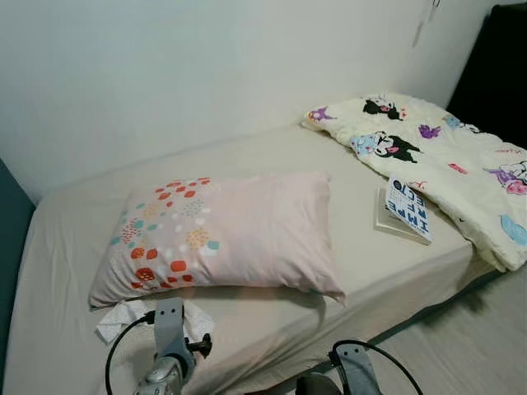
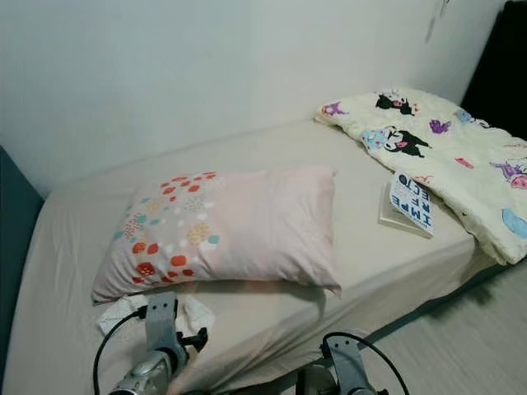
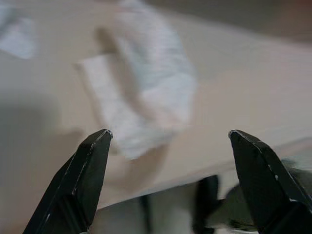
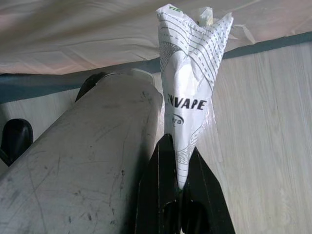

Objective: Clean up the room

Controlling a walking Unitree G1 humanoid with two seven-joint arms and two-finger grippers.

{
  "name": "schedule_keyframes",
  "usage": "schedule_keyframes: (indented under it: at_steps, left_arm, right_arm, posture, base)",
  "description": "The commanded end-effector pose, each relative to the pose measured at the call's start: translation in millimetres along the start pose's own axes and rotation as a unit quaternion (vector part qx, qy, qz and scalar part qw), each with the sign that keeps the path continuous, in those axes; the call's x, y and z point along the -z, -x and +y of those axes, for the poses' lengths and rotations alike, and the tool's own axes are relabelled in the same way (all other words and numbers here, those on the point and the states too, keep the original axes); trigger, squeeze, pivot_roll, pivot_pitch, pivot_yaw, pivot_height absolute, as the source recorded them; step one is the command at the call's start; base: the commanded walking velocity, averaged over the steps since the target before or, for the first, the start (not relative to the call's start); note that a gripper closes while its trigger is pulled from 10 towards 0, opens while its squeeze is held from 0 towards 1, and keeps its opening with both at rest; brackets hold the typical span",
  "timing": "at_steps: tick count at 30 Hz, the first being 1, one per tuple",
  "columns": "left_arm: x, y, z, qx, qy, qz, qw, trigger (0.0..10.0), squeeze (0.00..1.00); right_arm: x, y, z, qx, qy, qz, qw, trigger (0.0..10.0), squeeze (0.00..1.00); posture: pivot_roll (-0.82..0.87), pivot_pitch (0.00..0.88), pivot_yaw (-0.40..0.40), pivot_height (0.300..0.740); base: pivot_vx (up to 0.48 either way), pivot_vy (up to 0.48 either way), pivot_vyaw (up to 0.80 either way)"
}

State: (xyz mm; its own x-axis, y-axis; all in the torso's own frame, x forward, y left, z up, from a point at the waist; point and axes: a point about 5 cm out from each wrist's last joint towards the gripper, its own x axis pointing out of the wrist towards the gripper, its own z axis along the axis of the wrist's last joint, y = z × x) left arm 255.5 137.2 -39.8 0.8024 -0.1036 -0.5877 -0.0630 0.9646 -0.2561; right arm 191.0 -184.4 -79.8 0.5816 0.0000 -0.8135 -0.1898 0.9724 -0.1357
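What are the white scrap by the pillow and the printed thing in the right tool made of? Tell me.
The white scrap looks like soft tissue paper: matte, limp and crumpled, with a faint quilted texture in the left wrist view. The printed wrapper pinched in the right tool looks like thin plastic or coated paper: sharp creases, a slight sheen and printed lettering. The look leaves it open.

Left pincer agape, right pincer clamped
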Motion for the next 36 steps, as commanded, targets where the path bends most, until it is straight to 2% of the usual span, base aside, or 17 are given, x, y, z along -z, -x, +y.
schedule_keyframes:
  at_steps: [1, 6, 7, 9, 11, 15, 17, 21, 23, 28, 32, 34, 36]
  left_arm:
    - [-3.0, -1.8, -8.8, 0.024, 0.005, -0.006, 1.0, 10.0, 0.0]
    - [-3.0, -2.1, -12.4, 0.03, 0.003, -0.008, 1.0, 10.0, 0.0]
    - [-7.2, -3.5, -18.2, 0.035, 0.005, -0.019, 0.999, 10.0, 0.0]
    - [-9.2, -4.2, -20.8, 0.037, 0.005, -0.024, 0.999, 10.0, 0.0]
    - [-14.3, -5.5, -26.3, 0.029, -0.01, -0.039, 0.999, 10.0, 0.0]
    - [-15.8, -5.8, -27.7, 0.026, -0.015, -0.044, 0.999, 10.0, 0.0]
    - [-23.5, -7.3, -32.5, 0.018, -0.022, -0.063, 0.998, 10.0, 0.0]
    - [-33.0, -8.5, -40.1, 0.021, -0.027, -0.088, 0.995, 10.0, 0.0]
    - [-40.3, -8.9, -48.6, 0.028, -0.043, -0.11, 0.993, 10.0, 0.0]
    - [-48.1, -9.1, -55.0, 0.028, -0.061, -0.132, 0.989, 10.0, 0.0]
    - [-79.6, -8.5, -62.2, 0.011, -0.098, -0.207, 0.973, 10.0, 0.0]
    - [-79.6, -8.5, -62.2, 0.011, -0.098, -0.207, 0.973, 10.0, 0.0]
    - [-96.3, -8.0, -55.9, -0.01, -0.126, -0.236, 0.963, 10.0, 0.0]
  right_arm:
    - [35.8, 6.0, 31.1, -0.045, -0.012, 0.06, 0.997, 10.0, 0.0]
    - [38.9, 6.9, 32.0, -0.045, -0.014, 0.062, 0.997, 10.0, 0.0]
    - [37.4, 6.8, 33.4, -0.048, -0.015, 0.055, 0.997, 10.0, 0.0]
    - [36.3, 6.6, 33.6, -0.049, -0.016, 0.052, 0.997, 10.0, 0.0]
    - [36.0, 6.8, 32.7, -0.051, -0.014, 0.045, 0.998, 10.0, 0.0]
    - [36.6, 7.1, 32.5, -0.051, -0.012, 0.044, 0.998, 10.0, 0.0]
    - [39.2, 8.3, 30.0, -0.052, -0.011, 0.039, 0.998, 10.0, 0.0]
    - [43.0, 10.1, 27.6, -0.053, -0.01, 0.033, 0.998, 10.0, 0.0]
    - [47.2, 12.0, 26.6, -0.055, -0.009, 0.03, 0.998, 10.0, 0.0]
    - [49.4, 13.2, 26.7, -0.057, -0.009, 0.027, 0.998, 10.0, 0.0]
    - [53.3, 15.7, 30.7, -0.067, -0.006, 0.018, 0.998, 10.0, 0.0]
    - [53.3, 15.7, 30.7, -0.067, -0.006, 0.018, 0.998, 10.0, 0.0]
    - [56.5, 17.4, 32.4, -0.072, -0.004, 0.016, 0.997, 10.0, 0.0]
  posture:
    - [-0.09, 0.187, 0.042, 0.625]
    - [-0.1, 0.203, 0.046, 0.625]
    - [-0.15, 0.239, 0.044, 0.625]
    - [-0.15, 0.239, 0.044, 0.625]
    - [-0.18, 0.27, 0.035, 0.625]
    - [-0.18, 0.27, 0.035, 0.625]
    - [-0.22, 0.308, 0.024, 0.625]
    - [-0.23, 0.33, 0.015, 0.625]
    - [-0.24, 0.346, 0.009, 0.625]
    - [-0.24, 0.366, 0.004, 0.625]
    - [-0.26, 0.405, -0.01, 0.625]
    - [-0.26, 0.405, -0.01, 0.625]
    - [-0.27, 0.426, -0.021, 0.625]
  base:
    - [0.0, 0.0, 0.0]
    - [0.0, 0.0, 0.0]
    - [0.0, 0.0, 0.0]
    - [0.0, 0.0, 0.0]
    - [0.0, 0.0, 0.0]
    - [0.0, 0.0, 0.0]
    - [0.0, 0.0, 0.0]
    - [0.0, 0.0, 0.0]
    - [0.0, 0.0, 0.0]
    - [0.0, 0.0, 0.0]
    - [0.0, 0.0, 0.0]
    - [0.0, 0.0, 0.0]
    - [0.0, 0.0, 0.0]
